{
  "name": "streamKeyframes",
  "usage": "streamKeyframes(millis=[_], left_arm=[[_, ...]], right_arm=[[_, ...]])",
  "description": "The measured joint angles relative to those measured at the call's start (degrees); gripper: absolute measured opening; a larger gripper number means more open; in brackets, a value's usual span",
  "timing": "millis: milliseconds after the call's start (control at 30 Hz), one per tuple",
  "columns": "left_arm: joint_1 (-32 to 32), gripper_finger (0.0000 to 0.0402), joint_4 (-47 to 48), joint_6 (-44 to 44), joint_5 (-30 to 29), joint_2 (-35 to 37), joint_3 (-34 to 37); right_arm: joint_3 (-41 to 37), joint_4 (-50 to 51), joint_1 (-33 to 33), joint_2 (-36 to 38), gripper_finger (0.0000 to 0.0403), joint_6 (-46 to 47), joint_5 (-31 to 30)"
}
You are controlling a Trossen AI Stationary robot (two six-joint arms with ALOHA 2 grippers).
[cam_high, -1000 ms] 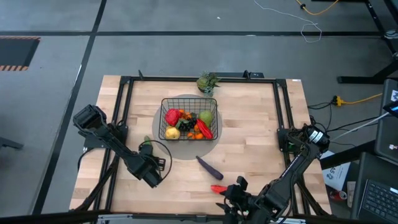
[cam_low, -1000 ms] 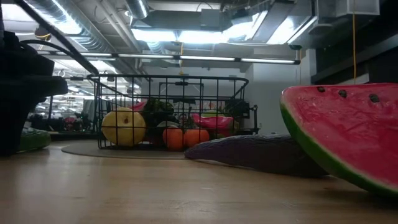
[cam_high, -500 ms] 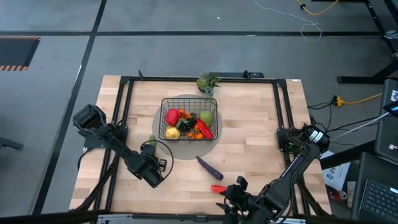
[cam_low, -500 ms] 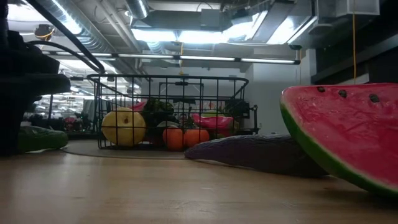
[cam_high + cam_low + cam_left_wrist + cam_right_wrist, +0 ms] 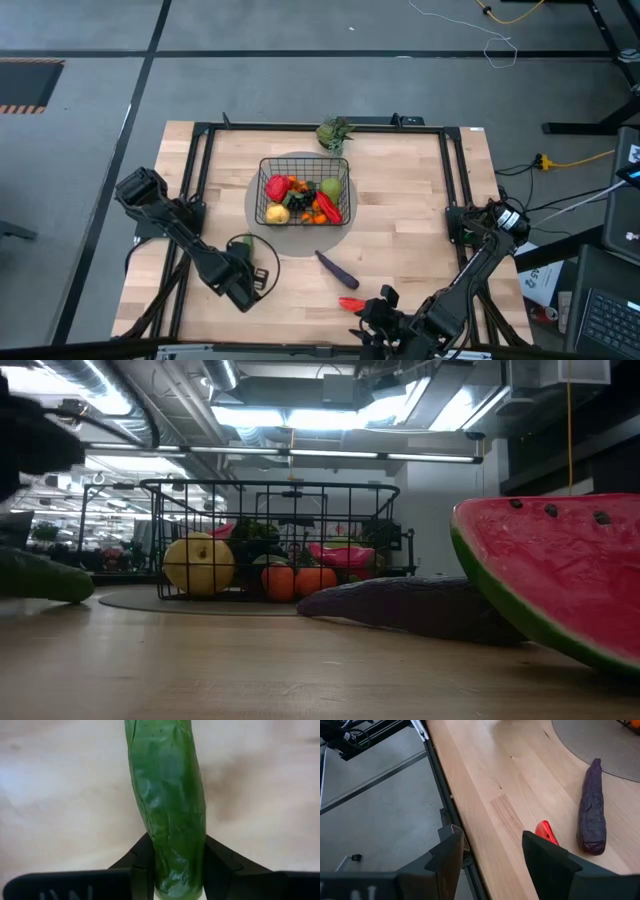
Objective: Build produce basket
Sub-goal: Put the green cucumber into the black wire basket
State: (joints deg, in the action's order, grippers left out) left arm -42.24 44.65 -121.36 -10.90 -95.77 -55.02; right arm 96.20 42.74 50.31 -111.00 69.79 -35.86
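Tabletop aside, only the left wrist view shows the left hand (image 5: 178, 870) clamping the cucumber (image 5: 167, 800).

The basket (image 5: 304, 191) sits on a round mat (image 5: 340, 232) in the middle of the table (image 5: 410, 210), a bit toward the far side. Fruits and vegetables (image 5: 300, 198) lie piled inside it. A leafy bunch (image 5: 334, 131) sits behind the basket, at the table's far edge. An eggplant (image 5: 336, 267) lies on the wood in front of the basket, just off the mat. A watermelon slice (image 5: 350, 304) lies nearer the front edge, close to the eggplant. The cucumber (image 5: 246, 243) is left of the mat, between the fingers (image 5: 141, 861) of the left gripper (image 5: 243, 262). The right gripper (image 5: 378, 308) is at the front edge, beside the slice.
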Motion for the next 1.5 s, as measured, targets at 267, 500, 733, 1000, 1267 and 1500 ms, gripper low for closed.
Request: streamKeyframes(millis=[267, 500, 733, 1000, 1267, 1500], left_arm=[[-2.7, 0.0096, 0.1, 3.1, -0.2, 0.1, -8.5], [-4.3, 0.0095, -2.1, 8.9, -3.9, 0.2, -14.9], [-3.8, 0.0095, -2.4, 17.9, -8.7, 0.2, -20.4], [-1.0, 0.0095, -10.5, 31.4, -11.3, 0.2, -22.0], [3.2, 0.0095, -22.3, 46.0, -11.5, 0.2, -22.0], [5.4, 0.0095, -24.8, 52.9, -11.2, 2.4, -21.9]], right_arm=[[0.0, 1.6, 0.3, 0.0, 0.0204, 0.2, 0.0], [0.0, 1.7, 0.3, 0.0, 0.0204, 0.3, 0.0], [0.0, 1.7, 0.3, 0.0, 0.0204, 0.3, 0.0], [0.0, 1.7, 0.3, 0.0, 0.0204, 0.4, 0.0], [0.0, 1.7, 0.3, 0.0, 0.0204, 0.4, 0.0], [0.0, 1.7, 0.3, 0.0, 0.0204, 0.4, 0.5]])
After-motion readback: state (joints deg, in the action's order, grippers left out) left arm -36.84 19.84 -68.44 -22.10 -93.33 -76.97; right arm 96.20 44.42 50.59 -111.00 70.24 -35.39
